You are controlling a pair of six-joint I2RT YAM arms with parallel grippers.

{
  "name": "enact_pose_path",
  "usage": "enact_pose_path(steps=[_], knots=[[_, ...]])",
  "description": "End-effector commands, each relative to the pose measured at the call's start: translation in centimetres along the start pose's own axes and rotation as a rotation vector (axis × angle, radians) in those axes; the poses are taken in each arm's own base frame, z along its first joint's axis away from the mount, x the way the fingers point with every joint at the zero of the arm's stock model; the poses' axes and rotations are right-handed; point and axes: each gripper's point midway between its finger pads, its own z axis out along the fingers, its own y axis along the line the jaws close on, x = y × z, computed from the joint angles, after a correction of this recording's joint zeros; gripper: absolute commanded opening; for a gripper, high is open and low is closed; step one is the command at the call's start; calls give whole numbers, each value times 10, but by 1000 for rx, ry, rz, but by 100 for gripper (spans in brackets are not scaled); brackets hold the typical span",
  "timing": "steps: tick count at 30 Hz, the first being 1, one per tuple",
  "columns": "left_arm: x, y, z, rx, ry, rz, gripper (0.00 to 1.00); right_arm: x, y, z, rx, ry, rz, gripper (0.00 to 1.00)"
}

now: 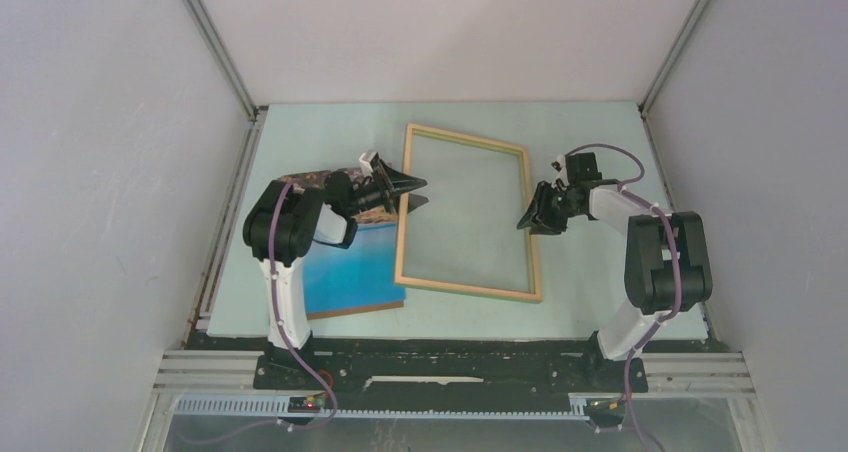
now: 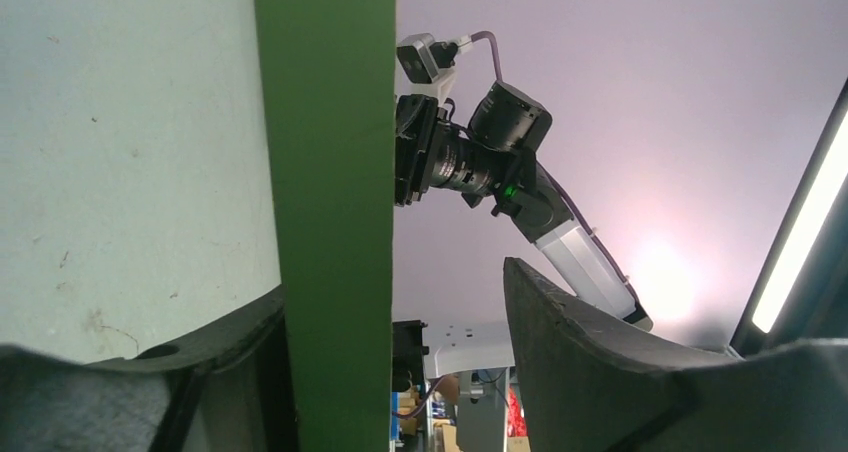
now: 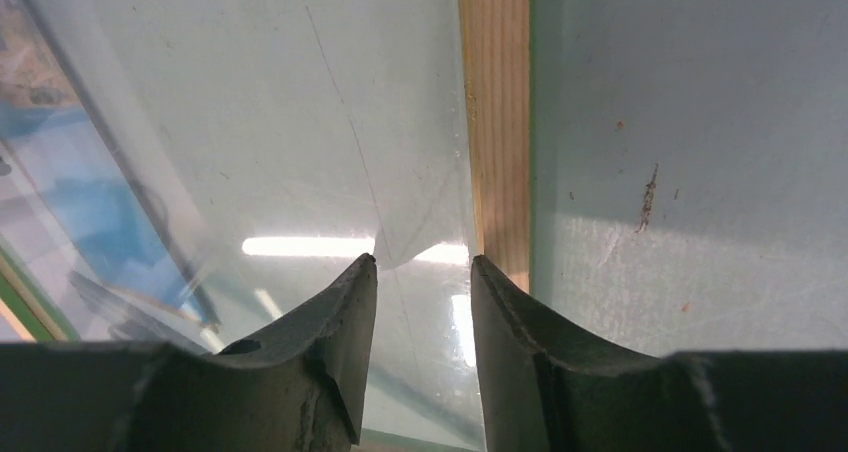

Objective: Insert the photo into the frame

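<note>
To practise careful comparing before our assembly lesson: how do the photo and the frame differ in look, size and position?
The photo is a blue and brown print; the frame is a light wood outline with the table showing through. The frame is larger than the photo. The photo lies left, partly hidden by the left arm; the frame sits mid-table. Both are rectangular.

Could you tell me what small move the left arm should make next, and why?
Probably close the left gripper on the frame's left rail: that rail sits between its open fingers, ungripped; the right gripper hovers open over the glass, and the photo lies outside the frame.
</note>
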Motion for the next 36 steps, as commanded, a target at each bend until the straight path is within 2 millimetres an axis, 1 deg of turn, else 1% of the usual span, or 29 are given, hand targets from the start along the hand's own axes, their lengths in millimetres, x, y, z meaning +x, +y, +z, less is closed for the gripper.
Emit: enact_pose_path(steps=[1, 8, 10, 14, 19, 20, 21, 23, 26, 29, 33, 36], knots=[[4, -12, -4, 9, -1, 55, 68, -7, 5, 1, 2, -21, -15, 48], [4, 10, -7, -103, -11, 61, 80, -18, -6, -7, 93, -53, -36, 58], [4, 21, -8, -159, -11, 74, 84, -20, -9, -8, 118, -56, -40, 61], [1, 46, -16, -347, -10, 134, 93, -24, -19, -11, 161, -65, -35, 64], [-2, 67, -28, -585, -7, 213, 99, -25, -31, -11, 187, -62, -16, 65], [1, 73, -33, -644, 1, 206, 100, -26, -32, -12, 193, -65, -17, 66], [-1, 73, -32, -676, 0, 238, 100, -26, -32, -13, 198, -66, -16, 66], [6, 76, -36, -751, 28, 262, 100, -26, -32, -16, 199, -69, -19, 65], [14, 75, -30, -789, 59, 300, 100, -23, -32, -20, 213, -65, -22, 65], [23, 77, -26, -829, 88, 309, 100, -20, -33, -28, 220, -83, -21, 65], [28, 69, -9, -868, 107, 355, 100, -15, -33, -38, 204, -114, -12, 66], [27, 65, 7, -908, 115, 381, 100, -12, -38, -40, 201, -120, 3, 66]])
